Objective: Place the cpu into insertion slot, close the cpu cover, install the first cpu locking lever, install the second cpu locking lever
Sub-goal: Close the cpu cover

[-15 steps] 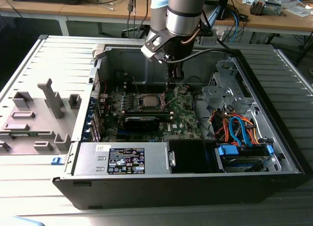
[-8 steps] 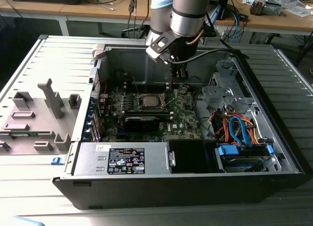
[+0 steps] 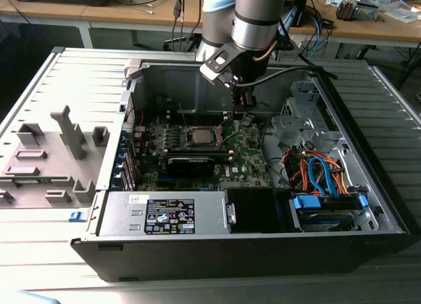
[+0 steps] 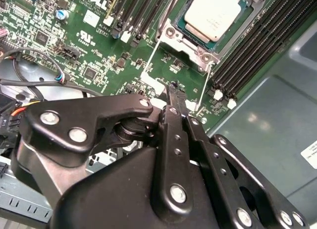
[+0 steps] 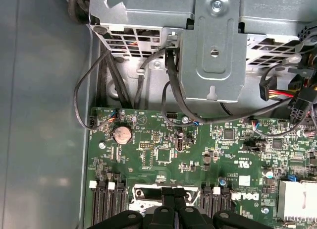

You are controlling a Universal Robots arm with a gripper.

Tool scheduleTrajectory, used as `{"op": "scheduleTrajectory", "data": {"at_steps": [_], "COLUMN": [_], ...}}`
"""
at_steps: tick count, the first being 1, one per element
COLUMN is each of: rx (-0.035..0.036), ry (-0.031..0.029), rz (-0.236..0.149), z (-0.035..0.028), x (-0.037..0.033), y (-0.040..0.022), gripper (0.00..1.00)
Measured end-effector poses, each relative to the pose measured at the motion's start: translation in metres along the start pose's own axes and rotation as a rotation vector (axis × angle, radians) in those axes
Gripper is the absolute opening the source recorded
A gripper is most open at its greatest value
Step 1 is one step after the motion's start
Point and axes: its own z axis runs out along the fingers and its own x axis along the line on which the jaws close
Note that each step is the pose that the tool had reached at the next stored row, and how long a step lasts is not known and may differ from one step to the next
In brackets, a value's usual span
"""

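The arm [image 3: 253, 21] reaches straight down into the open computer case [image 3: 263, 251], wrist vertical, with the pincer [image 3: 244, 108] hanging just above the green circuit board [image 5: 163, 154]. In the second wrist view its fingers [image 4: 171, 97] are pressed together, gripping nothing. The cpu [image 4: 214, 13] lies flat in the insertion slot [image 4: 173, 34], near the pincer tips but apart from them, towards the exterior view's left
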Motion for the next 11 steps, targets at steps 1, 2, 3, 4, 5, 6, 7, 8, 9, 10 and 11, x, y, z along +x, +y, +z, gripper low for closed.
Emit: {"op": "scheduleTrajectory", "data": {"at_steps": [1, 2, 3, 4, 5, 6, 7, 8, 9, 10, 11], "rx": [0.0, -0.0001, -0.0001, -0.0001, -0.0001, -0.0001, -0.0001, -0.0001, -0.0001, -0.0001, -0.0001], "ry": [0.0, 0.0001, 0.0, 0.0, 0.0, -0.0001, -0.0001, 0.0, 0.0, 0.0, -0.0001], "rz": [0.0, -0.001, -0.001, -0.001, -0.002, -0.002, -0.002, -0.003, -0.003, -0.004, -0.005], "z": [0.0003, 0.0006, 0.0009, 0.0012, 0.0013, 0.0015, 0.0017, 0.0018, 0.002, 0.0021, 0.0023], "x": [0.0, 0.0, 0.0, 0.0, 0.0, -0.0001, -0.0001, -0.0001, -0.0001, -0.0001, -0.0001], "y": [0.0001, 0.0003, 0.0008, 0.0011, 0.0013, 0.0016, 0.002, 0.0024, 0.0029, 0.0034, 0.004], "gripper": [0.11, 0.11, 0.11, 0.11, 0.11, 0.11, 0.11, 0.11, 0.11, 0.11, 0.11]}}
